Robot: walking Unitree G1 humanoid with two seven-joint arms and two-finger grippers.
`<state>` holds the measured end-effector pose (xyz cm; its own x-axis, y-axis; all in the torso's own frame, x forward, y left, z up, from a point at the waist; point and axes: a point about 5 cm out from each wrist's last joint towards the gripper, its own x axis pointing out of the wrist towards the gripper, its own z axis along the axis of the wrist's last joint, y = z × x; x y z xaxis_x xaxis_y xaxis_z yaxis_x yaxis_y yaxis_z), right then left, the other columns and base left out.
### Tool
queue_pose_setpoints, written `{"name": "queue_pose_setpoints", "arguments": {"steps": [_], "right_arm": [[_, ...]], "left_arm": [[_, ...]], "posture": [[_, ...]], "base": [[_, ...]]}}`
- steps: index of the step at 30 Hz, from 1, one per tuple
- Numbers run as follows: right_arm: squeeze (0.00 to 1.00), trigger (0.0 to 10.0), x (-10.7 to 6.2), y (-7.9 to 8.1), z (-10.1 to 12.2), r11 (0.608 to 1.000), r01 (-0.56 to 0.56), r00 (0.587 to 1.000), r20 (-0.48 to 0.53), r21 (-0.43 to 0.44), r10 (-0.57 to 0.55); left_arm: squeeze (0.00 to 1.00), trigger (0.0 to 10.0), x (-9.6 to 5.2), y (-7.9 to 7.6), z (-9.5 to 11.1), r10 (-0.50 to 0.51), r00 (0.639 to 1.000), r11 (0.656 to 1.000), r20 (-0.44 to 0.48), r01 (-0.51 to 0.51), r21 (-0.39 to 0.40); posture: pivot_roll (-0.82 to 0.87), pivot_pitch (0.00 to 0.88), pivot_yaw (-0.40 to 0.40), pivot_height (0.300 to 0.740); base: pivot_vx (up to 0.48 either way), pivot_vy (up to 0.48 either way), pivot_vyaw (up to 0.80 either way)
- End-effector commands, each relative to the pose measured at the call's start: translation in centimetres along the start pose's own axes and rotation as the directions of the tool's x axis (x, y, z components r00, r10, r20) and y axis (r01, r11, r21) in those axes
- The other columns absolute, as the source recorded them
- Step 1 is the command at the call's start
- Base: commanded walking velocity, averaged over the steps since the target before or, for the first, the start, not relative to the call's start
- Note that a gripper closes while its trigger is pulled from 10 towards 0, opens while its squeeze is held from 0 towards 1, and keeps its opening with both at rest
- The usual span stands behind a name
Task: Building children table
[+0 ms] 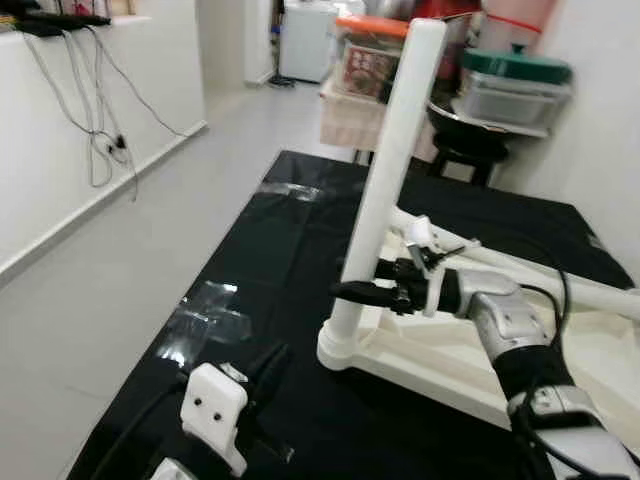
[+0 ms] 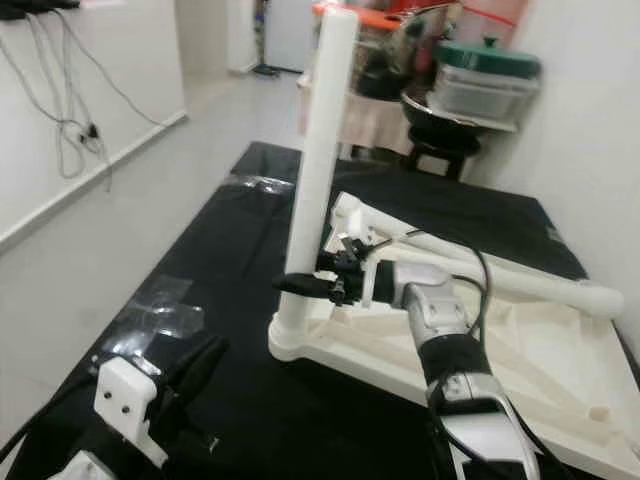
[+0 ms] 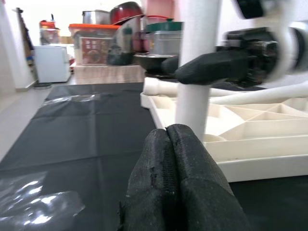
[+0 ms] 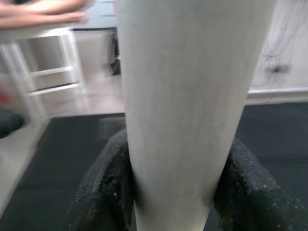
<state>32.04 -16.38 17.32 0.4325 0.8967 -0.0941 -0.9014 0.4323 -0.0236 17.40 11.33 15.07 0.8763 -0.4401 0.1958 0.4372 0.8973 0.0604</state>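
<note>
Right gripper (image 1: 362,292) clasping upright white leg (image 1: 385,190), tabletop (image 1: 600,365) upturned

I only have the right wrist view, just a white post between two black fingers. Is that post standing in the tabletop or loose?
Observer: The right gripper clamps the white leg, which stands upright at a corner of the upside-down tabletop.
Operator: And my other arm?
Observer: The left gripper is low over the black mat, fingers shut on nothing, short of the leg.
Operator: Any more legs?
Observer: A second leg lies across the tabletop, not upright.
</note>
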Motion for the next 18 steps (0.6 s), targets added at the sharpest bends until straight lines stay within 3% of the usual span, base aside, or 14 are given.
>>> {"name": "queue_pose_setpoints", "arguments": {"steps": [1, 2, 3, 4, 5, 6, 7, 8, 11, 12, 18], "right_arm": [[0.0, 0.0, -0.6, 0.8, -2.6, 0.997, 0.072, 0.986, -0.154, 0.04, -0.065], [0.0, 0.0, -0.4, 2.1, -3.5, 0.948, 0.305, 0.942, -0.175, 0.092, -0.286], [0.0, 0.0, -0.4, 2.1, -3.5, 0.948, 0.305, 0.942, -0.175, 0.092, -0.286], [0.0, 0.0, -1.5, 3.7, -4.9, 0.83, 0.54, 0.83, -0.253, 0.141, -0.497], [0.0, 0.0, -2.8, 5.0, -5.7, 0.732, 0.669, 0.729, -0.304, 0.128, -0.613], [0.0, 0.0, -2.8, 5.0, -5.7, 0.732, 0.669, 0.729, -0.304, 0.128, -0.613], [0.0, 0.0, -3.8, 5.6, -6.0, 0.659, 0.745, 0.652, -0.324, 0.106, -0.685], [0.0, 0.0, -4.2, 5.7, -5.9, 0.632, 0.771, 0.62, -0.319, 0.079, -0.717], [0.0, 0.0, -4.3, 5.4, -5.7, 0.614, 0.787, 0.601, -0.305, 0.062, -0.739], [0.0, 0.0, -3.6, 5.3, -5.5, 0.627, 0.776, 0.616, -0.293, 0.066, -0.731], [0.0, 0.0, -2.4, 5.9, -4.6, 0.623, 0.78, 0.61, -0.3, 0.062, -0.734]], "left_arm": [[0.0, 10.0, 0.0, -0.2, 0.1, -0.004, 1.0, 1.0, 0.0, 0.004, -0.009], [0.0, 10.0, 0.0, -0.1, 0.1, -0.003, 1.0, 1.0, -0.001, 0.003, -0.007], [0.0, 10.0, 0.0, -0.1, 0.1, -0.003, 1.0, 1.0, -0.001, 0.003, -0.007], [0.0, 10.0, -0.1, 0.1, 0.0, -0.005, 1.0, 1.0, -0.004, 0.005, -0.008], [0.0, 10.0, -0.1, 0.2, 0.0, -0.008, 1.0, 1.0, -0.005, 0.008, -0.009], [0.0, 10.0, -0.1, 0.2, 0.0, -0.008, 1.0, 1.0, -0.005, 0.008, -0.009], [0.0, 10.0, -0.1, 0.3, -0.1, -0.012, 1.0, 1.0, -0.007, 0.012, -0.009], [0.0, 10.0, -0.1, 0.3, -0.2, -0.016, 1.0, 1.0, -0.009, 0.016, -0.01], [0.0, 10.0, 0.0, 0.4, -0.2, -0.018, 1.0, 1.0, -0.01, 0.018, -0.01], [0.0, 10.0, 0.0, 0.4, -0.3, -0.019, 1.0, 1.0, -0.011, 0.019, -0.011], [0.0, 10.0, 0.1, 0.4, -0.4, -0.016, 1.0, 1.0, -0.01, 0.016, -0.011]], "posture": [[0.04, 0.012, -0.153, 0.74], [0.02, 0.02, -0.151, 0.74], [0.02, 0.02, -0.151, 0.74], [0.01, 0.025, -0.146, 0.74], [0.0, 0.017, -0.145, 0.74], [0.0, 0.017, -0.145, 0.74], [0.0, 0.009, -0.135, 0.74], [0.0, 0.006, -0.133, 0.74], [0.0, 0.006, -0.133, 0.74], [0.01, 0.0, -0.132, 0.74], [0.0, 0.0, -0.134, 0.74]], "base": [[0.0, 0.0, 0.0], [0.0, 0.0, 0.0], [0.0, 0.0, 0.0], [0.0, 0.0, 0.0], [0.0, 0.0, 0.0], [0.0, 0.0, 0.0], [0.0, 0.0, 0.0], [0.0, 0.0, 0.0], [0.0, 0.0, 0.0], [0.0, 0.0, 0.0], [0.0, 0.0, 0.0]]}}
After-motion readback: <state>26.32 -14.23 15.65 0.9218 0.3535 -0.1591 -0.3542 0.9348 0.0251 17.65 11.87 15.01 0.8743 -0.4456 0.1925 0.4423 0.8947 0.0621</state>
